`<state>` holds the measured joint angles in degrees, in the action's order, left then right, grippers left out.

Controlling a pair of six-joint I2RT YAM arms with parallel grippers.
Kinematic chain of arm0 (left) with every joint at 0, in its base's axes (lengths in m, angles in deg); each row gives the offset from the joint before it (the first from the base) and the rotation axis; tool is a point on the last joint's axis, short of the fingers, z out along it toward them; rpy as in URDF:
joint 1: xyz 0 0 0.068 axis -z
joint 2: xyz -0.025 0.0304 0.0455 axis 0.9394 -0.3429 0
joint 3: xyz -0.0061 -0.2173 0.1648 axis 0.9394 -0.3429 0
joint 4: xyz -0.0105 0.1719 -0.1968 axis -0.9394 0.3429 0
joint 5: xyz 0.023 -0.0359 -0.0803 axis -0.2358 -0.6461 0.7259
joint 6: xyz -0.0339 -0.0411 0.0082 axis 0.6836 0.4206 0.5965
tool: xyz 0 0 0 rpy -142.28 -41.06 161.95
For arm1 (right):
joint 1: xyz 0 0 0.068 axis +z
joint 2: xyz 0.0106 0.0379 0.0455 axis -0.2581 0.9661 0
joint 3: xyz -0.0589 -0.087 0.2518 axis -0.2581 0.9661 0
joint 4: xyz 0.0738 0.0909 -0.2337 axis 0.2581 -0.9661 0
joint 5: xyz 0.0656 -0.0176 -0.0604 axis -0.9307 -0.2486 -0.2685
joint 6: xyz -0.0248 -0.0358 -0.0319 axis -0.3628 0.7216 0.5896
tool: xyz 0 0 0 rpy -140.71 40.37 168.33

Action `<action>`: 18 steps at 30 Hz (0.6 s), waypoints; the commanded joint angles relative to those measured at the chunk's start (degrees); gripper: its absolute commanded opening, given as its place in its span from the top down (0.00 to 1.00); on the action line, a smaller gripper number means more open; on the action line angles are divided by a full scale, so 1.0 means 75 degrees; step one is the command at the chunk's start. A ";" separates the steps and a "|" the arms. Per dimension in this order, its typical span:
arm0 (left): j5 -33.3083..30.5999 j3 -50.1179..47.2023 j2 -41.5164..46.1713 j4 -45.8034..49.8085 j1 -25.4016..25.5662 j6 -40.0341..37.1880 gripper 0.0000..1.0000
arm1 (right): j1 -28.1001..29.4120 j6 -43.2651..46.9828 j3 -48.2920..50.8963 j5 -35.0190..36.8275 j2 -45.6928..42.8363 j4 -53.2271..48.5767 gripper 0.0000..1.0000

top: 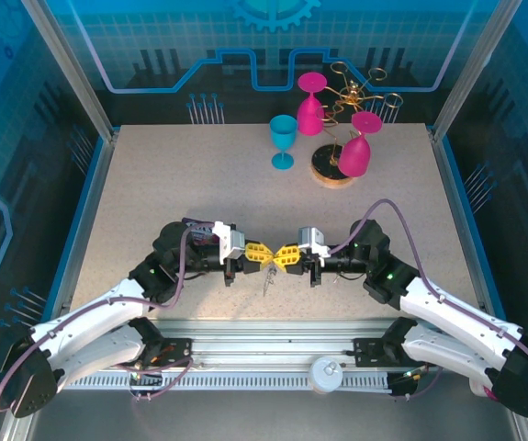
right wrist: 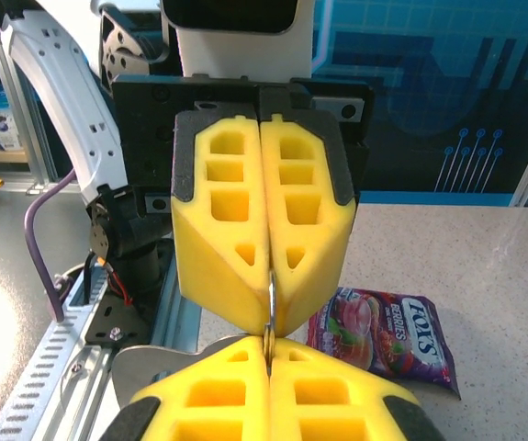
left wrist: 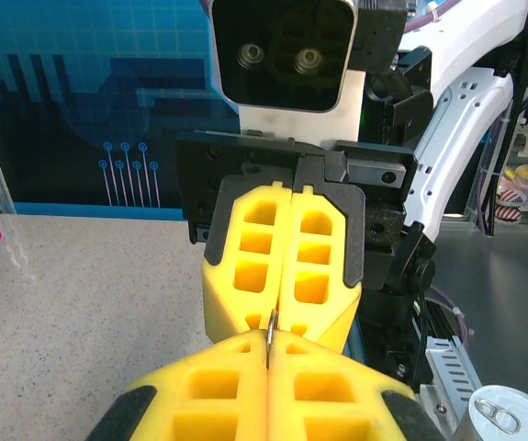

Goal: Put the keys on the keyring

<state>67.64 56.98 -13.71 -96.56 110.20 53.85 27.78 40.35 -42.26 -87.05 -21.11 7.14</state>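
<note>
My left gripper (top: 264, 254) and right gripper (top: 284, 257) meet tip to tip above the middle of the table's front half. Both pairs of yellow fingers are shut on a thin silver metal piece (left wrist: 271, 333), seen edge-on, which bridges the two sets of tips (right wrist: 269, 308). In the top view a fine silver strand (top: 268, 278) dangles just below the meeting point. I cannot tell whether the pinched metal is the key or a wire ring. The dark grey loop and the red tag are hidden.
A purple snack packet (right wrist: 383, 335) lies on the table beyond the fingers in the right wrist view. At the back stand a teal glass (top: 283, 140), pink glasses (top: 311, 106) and the gold wire rack (top: 355, 94). A round tin (left wrist: 507, 418) sits on the front rail.
</note>
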 commanded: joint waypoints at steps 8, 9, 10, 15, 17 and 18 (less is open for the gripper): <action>0.0136 0.0468 0.0018 0.1558 0.0025 -0.0817 0.88 | 0.0118 0.0806 -0.0747 -0.0141 0.0032 -0.1123 1.00; 0.0142 0.0468 -0.0006 0.1538 0.0027 -0.0823 0.89 | 0.0125 0.0775 -0.0754 -0.0166 0.0059 -0.1075 1.00; 0.0164 0.0480 -0.0023 0.1518 0.0026 -0.0814 0.90 | 0.0137 0.0760 -0.0750 -0.0184 0.0081 -0.1064 1.00; 0.0161 0.0492 -0.0041 0.1406 0.0035 -0.0852 0.98 | 0.0179 0.0761 -0.0725 -0.0150 0.0159 -0.1050 1.00; 0.0100 0.0470 0.0010 0.1384 0.0043 -0.0914 1.00 | 0.0183 0.0816 -0.0691 -0.0053 0.0135 -0.1115 1.00; 0.0045 0.0457 0.0033 0.1364 0.0040 -0.0943 1.00 | 0.0181 0.0845 -0.0659 0.0031 0.0117 -0.1126 1.00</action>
<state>67.64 58.93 -13.53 -86.31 110.17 48.28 27.96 45.55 -45.56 -87.16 -20.12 -2.13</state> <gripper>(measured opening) 0.051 0.064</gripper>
